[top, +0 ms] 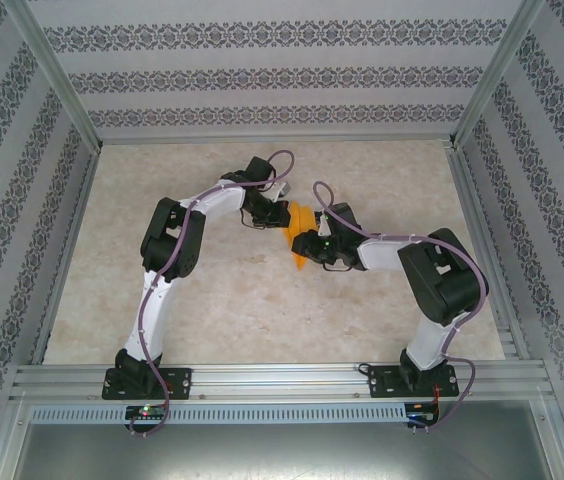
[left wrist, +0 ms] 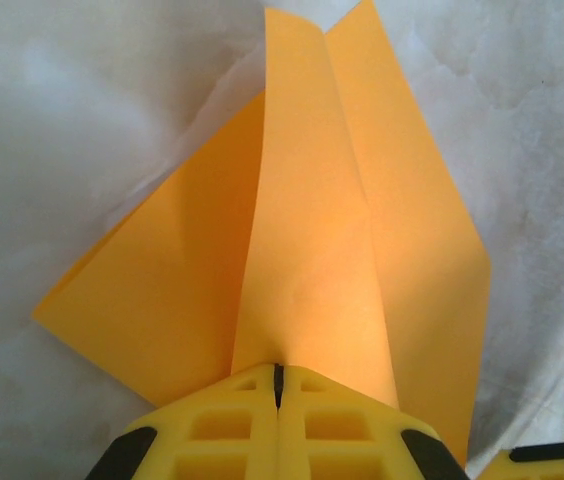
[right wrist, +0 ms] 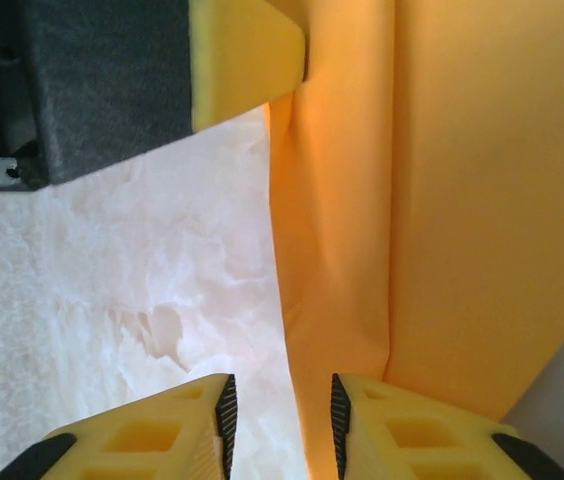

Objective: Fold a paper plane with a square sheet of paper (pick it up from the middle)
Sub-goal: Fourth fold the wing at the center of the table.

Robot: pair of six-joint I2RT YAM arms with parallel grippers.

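The square sheet of paper (top: 302, 232) is bright orange and creased into a narrow, pointed, plane-like shape at mid-table between the two arms. In the left wrist view the paper (left wrist: 302, 250) has a raised centre fold with a flap on each side, and my left gripper (left wrist: 278, 378) is shut on that fold. My left gripper (top: 282, 213) comes at the paper from the left. My right gripper (right wrist: 282, 425) stands open; the paper (right wrist: 442, 200) has its left edge between the jaws, close to the right fingertip (right wrist: 338, 420). From above, the right gripper (top: 309, 245) sits at the paper's near end.
The marbled tabletop (top: 212, 300) stretches wide on both sides of the arms. Aluminium rails (top: 282, 380) run along the near edge and patterned walls (top: 282, 75) close the back and sides. A left-gripper finger (right wrist: 242, 55) shows at the top of the right wrist view.
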